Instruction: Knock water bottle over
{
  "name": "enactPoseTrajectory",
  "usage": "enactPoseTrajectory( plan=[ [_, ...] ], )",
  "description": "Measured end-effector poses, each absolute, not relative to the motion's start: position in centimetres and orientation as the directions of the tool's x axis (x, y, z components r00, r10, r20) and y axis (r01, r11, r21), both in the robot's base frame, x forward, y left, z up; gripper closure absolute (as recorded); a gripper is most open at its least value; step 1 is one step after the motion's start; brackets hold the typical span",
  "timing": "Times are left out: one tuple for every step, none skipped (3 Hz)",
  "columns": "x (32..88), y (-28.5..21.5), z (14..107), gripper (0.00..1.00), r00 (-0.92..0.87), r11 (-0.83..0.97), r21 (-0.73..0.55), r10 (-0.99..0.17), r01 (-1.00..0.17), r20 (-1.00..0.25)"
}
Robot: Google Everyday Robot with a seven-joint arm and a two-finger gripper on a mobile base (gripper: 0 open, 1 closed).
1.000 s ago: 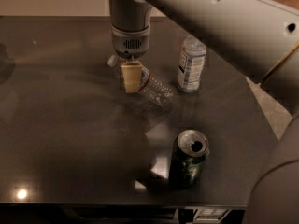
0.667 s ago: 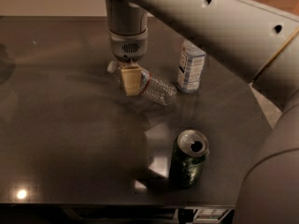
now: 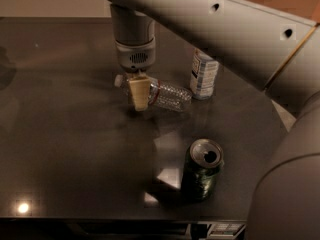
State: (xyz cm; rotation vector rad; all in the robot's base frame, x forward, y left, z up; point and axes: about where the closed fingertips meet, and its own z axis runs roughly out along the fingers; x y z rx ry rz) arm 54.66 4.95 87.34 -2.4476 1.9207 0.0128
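Note:
The water bottle (image 3: 167, 95), clear and ribbed with a dark band edged in red, lies on its side on the dark table (image 3: 65, 134). Its white cap end (image 3: 118, 80) points left and its base points right. My gripper (image 3: 139, 93) hangs straight down from the grey wrist (image 3: 134, 39). Its cream tip is in front of the bottle's neck, touching or just above it.
A bottle with a large white-and-blue label (image 3: 203, 74) stands upright just right of the lying bottle. An open green soda can (image 3: 202, 169) stands near the front edge. My arm (image 3: 225, 29) crosses the upper right. The table's right edge runs well to the right of the can.
The arm has shifted a little to the left. The water bottle now lies flatter, and its cap end shows to the left of the gripper.

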Motion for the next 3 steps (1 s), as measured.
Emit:
enactPoseTrajectory(
  plan=[
    [54.0, 5.2, 86.6, 0.0, 0.25, -0.25, 0.0, -0.968, -0.968, -0.03],
    [52.7, 5.2, 85.4, 0.0, 0.253, -0.255, 0.036, -0.966, -0.966, -0.044],
    [53.1, 5.6, 85.4, 0.0, 0.253, -0.254, 0.017, -0.966, -0.967, -0.055]
  ],
)
